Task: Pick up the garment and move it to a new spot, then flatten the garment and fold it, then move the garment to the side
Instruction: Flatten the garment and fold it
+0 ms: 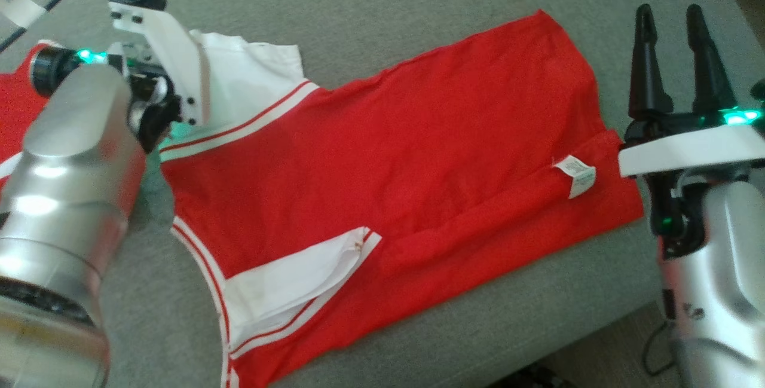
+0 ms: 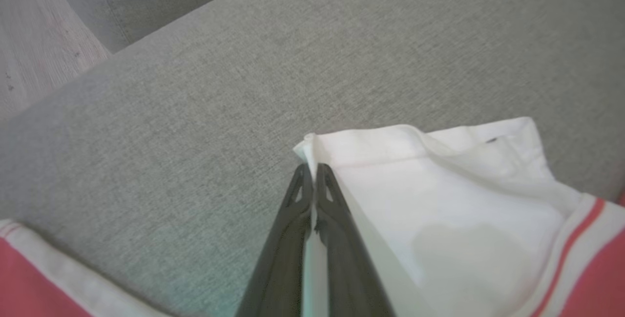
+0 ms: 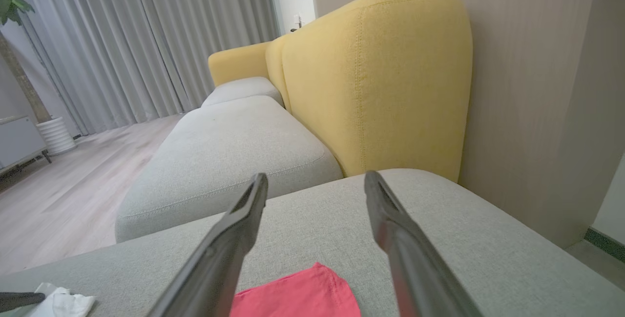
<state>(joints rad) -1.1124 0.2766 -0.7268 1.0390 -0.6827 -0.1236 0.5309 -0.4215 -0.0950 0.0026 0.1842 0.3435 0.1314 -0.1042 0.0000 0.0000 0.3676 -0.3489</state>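
L arm [image 1: 72, 185] angled down; L jaws pinched shut on garment [image 1: 388, 167], white sleeve corner. R arm [image 1: 717, 268] level; R jaws wide apart, empty. Red body flat on sofa [image 1: 418, 17] betw. both jaws.

Yellow backrest [image 3: 381, 77] rises behind the grey cushion [image 3: 219, 151].

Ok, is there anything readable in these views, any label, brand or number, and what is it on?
No text here can be read.
Care label, white, sewn on the red garment near its edge: printed lines, too blurred to read.
Paper tag, white, at the top left of the head view: faint marks, too small to read.
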